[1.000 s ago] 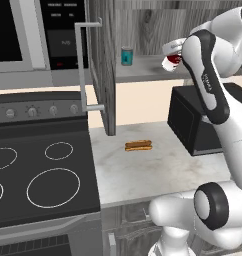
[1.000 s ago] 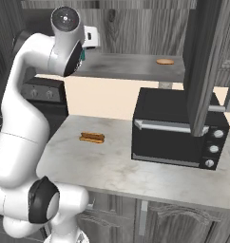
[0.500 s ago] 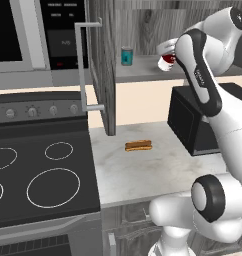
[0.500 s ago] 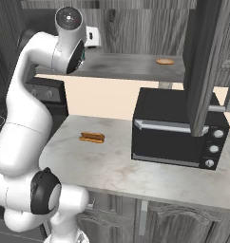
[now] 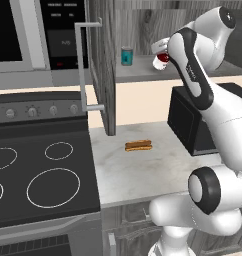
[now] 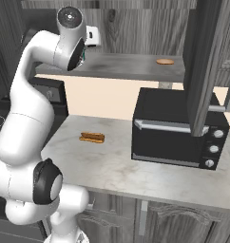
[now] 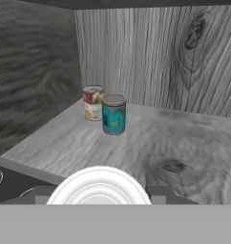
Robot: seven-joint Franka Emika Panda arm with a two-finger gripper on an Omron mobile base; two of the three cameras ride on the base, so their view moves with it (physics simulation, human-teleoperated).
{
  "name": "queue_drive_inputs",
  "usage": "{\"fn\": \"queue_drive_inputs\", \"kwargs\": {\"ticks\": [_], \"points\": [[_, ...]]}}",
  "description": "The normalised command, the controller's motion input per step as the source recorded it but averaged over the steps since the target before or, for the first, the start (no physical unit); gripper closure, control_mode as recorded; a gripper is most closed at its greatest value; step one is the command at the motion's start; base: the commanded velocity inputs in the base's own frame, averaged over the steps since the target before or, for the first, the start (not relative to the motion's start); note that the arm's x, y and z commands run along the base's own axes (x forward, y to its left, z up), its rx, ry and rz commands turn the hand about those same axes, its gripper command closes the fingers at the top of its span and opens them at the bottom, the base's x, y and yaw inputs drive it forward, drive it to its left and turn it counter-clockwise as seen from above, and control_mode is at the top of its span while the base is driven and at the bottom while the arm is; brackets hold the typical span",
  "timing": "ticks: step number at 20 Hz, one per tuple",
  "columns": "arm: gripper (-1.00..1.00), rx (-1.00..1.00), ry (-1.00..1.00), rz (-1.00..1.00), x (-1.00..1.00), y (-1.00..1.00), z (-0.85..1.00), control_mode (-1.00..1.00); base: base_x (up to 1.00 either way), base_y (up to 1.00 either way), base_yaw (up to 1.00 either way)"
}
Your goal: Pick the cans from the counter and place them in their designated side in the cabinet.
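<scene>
Because it belongs near the teal can [image 7: 113, 114] in the cabinet [image 7: 184, 143], the pincer [image 5: 160, 55] grips the red can [image 5: 161, 61].

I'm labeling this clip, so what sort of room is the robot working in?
A simulated home kitchen, it seems: a black stovetop with ring burners, a marbled counter bearing a hot dog, and a wood-grain wall cabinet holding cans.

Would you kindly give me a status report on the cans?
Gripper: jaws shut on red can, at cabinet shelf edge. Teal can and a labelled can stand ahead; may crowd placement.
</scene>
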Motion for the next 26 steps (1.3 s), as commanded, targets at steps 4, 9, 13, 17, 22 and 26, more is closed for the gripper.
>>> {"fn": "queue_drive_inputs", "kwargs": {"ticks": [4,9,13,17,22,26], "points": [[1.00,0.00,0.01,0.00,0.22,0.00,-0.03,-1.00,0.00,0.00,0.00],[1.00,0.00,0.00,0.00,0.21,0.00,-0.01,-1.00,0.00,0.00,0.00],[1.00,0.00,0.00,0.00,0.19,0.00,0.00,-1.00,0.00,0.00,0.00],[1.00,0.00,0.00,0.00,0.18,0.00,-0.02,-1.00,0.00,0.00,0.00],[1.00,0.00,0.00,0.00,0.13,0.00,-0.05,-1.00,0.00,0.00,0.00],[1.00,0.00,0.00,0.00,0.12,0.00,-0.09,-1.00,0.00,0.00,0.00]]}}
